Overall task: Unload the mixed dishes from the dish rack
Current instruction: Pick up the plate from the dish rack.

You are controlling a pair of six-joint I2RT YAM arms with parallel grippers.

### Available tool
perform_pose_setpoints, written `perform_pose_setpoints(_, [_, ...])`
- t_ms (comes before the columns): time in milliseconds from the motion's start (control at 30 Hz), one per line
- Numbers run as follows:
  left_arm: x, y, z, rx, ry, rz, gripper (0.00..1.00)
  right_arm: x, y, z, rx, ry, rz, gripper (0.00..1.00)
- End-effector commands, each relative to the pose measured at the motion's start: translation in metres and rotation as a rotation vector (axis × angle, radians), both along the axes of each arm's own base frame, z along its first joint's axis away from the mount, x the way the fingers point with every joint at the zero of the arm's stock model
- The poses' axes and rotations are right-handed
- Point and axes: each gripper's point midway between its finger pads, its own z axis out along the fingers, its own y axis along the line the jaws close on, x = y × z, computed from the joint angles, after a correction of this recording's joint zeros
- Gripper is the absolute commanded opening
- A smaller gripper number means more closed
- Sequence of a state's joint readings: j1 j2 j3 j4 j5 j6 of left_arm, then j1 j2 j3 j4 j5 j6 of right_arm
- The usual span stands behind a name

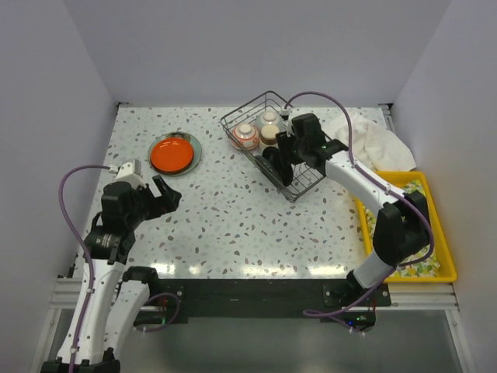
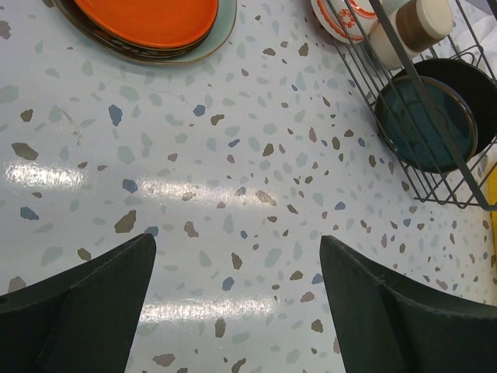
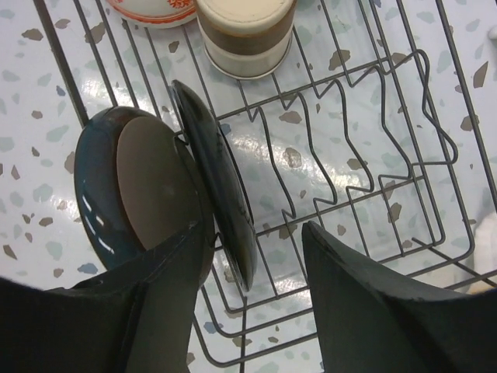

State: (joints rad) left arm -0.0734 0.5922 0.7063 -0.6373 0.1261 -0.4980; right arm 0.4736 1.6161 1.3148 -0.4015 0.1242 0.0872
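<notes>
Top view: left claw (image 1: pixel 167 194), jaws spread and empty, hovers over the speckled tabletop (image 1: pixel 233 225). Ahead of it a glossy orange-red plate (image 1: pixel 172 155) lies flat on a paler plate (image 1: pixel 196 148); I judge both already unloaded. Right claw (image 1: pixel 281 162) sits above the dish rack (image 1: pixel 233 122), a dark wire basket. Beyond the right claw, in the rack, stand a cream-and-brown cup, a pale bowl and a red-patterned bowl (image 1: pixel 245 136). Left wrist view: both fingers are far apart with only glossy terrazzo-style tabletop between them. The rack is well ahead and to the right, holding a teal plate (image 2: pixel 425 124) on edge with a black plate (image 2: pixel 477 81) close behind it. Right wrist view: the claw is half open and straddles the black plate, which I see edge-on, thin and shiny, standing in the wavy wire dividers (image 3: pixel 342 148). The teal plate, with a dull brown underside, leans at the left finger's outer side. I cannot tell whether either pad touches the black plate. Step in hand, as I read it: taking the black plate. Next move calls for closing squarely on its rim, then lifting straight up, clear of the dividers and the teal neighbour. Glazed ware is likely slippery, so I want a firm pinch.
</notes>
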Motion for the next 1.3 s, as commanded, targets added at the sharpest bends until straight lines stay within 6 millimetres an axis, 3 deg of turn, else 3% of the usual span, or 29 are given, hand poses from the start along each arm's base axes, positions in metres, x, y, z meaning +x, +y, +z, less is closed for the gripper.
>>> perform_pose_setpoints(0, [-0.008, 0.000, -0.001, -0.010, 0.009, 0.009, 0.92, 0.019, 0.003, 0.003, -0.034, -0.038, -0.022, 0.52])
perform_pose_setpoints(267, [-0.009, 0.001, -0.004, -0.005, 0.011, 0.010, 0.91, 0.020, 0.011, -0.024, -0.105, 0.007, 0.001, 0.26])
perform_pose_setpoints(367, [-0.007, -0.001, -0.004, -0.008, 0.013, 0.003, 0.91, 0.018, 0.015, -0.023, -0.131, 0.005, 0.011, 0.13])
perform_pose_setpoints(500, [-0.005, -0.003, -0.004, -0.008, 0.014, -0.007, 0.91, 0.014, 0.016, -0.006, -0.195, -0.048, 0.005, 0.01])
perform_pose_setpoints(1000, [0.010, -0.019, 0.009, -0.019, -0.028, -0.092, 0.91, -0.009, -0.009, 0.066, -0.290, -0.210, -0.033, 0.00])
perform_pose_setpoints(1267, [0.024, -0.037, 0.021, -0.061, -0.061, -0.159, 0.91, -0.039, -0.032, 0.111, -0.205, -0.290, -0.083, 0.00])
